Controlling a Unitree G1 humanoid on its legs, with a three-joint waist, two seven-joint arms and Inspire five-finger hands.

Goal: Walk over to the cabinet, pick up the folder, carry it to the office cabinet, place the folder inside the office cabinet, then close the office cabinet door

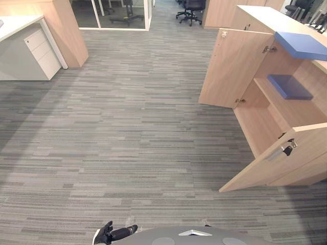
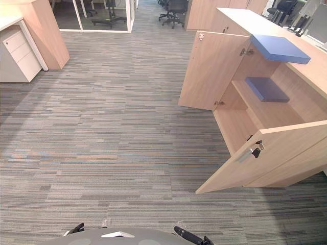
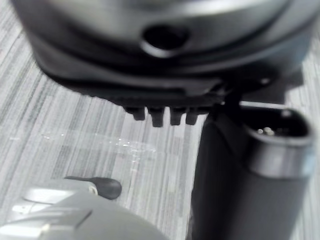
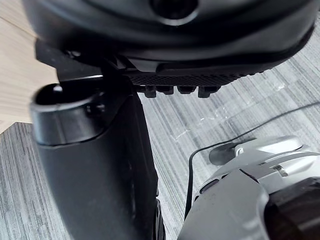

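Grey carpet (image 1: 127, 127) fronts an open cabinet (image 1: 232, 66) holding a blue folder (image 1: 289, 87).

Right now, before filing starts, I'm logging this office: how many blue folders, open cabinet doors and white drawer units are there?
Blue flat folders: 2, lighter one on the light-wood cabinet, darker one on its shelf
Open cabinet doors: 2, far door and near door
White drawer units: 1
Total: 5
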